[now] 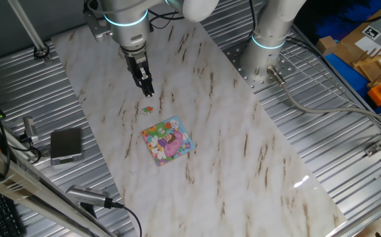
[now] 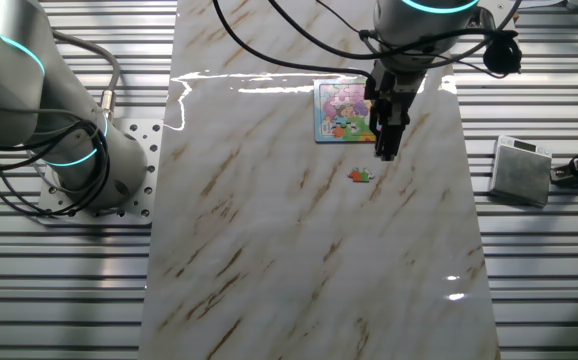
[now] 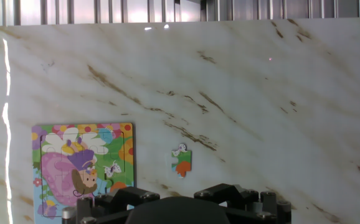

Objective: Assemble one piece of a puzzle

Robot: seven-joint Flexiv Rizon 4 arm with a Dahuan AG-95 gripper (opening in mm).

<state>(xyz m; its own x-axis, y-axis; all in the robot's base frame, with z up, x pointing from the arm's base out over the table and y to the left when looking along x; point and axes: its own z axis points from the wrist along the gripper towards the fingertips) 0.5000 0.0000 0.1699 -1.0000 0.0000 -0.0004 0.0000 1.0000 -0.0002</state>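
The piece (image 1: 148, 109) is a tiny greenish scrap with orange spots, lying alone on the marble board. It also shows in the other fixed view (image 2: 359, 176) and the hand view (image 3: 181, 160). The puzzle (image 1: 167, 140), a colourful square, lies flat a short way from it (image 2: 342, 110) (image 3: 83, 168). My gripper (image 1: 149, 93) hangs above the board close to the piece, points down and holds nothing (image 2: 386, 155). Its fingers are spread apart. The hand view shows only the dark gripper body along the bottom edge.
A grey box (image 1: 66, 145) sits on the ribbed metal table beside the marble board (image 1: 230, 131). A second arm's base (image 1: 267, 39) stands at the board's far side. Cables (image 1: 309, 105) run over the metal. Blue and orange items (image 1: 375, 72) lie at one corner.
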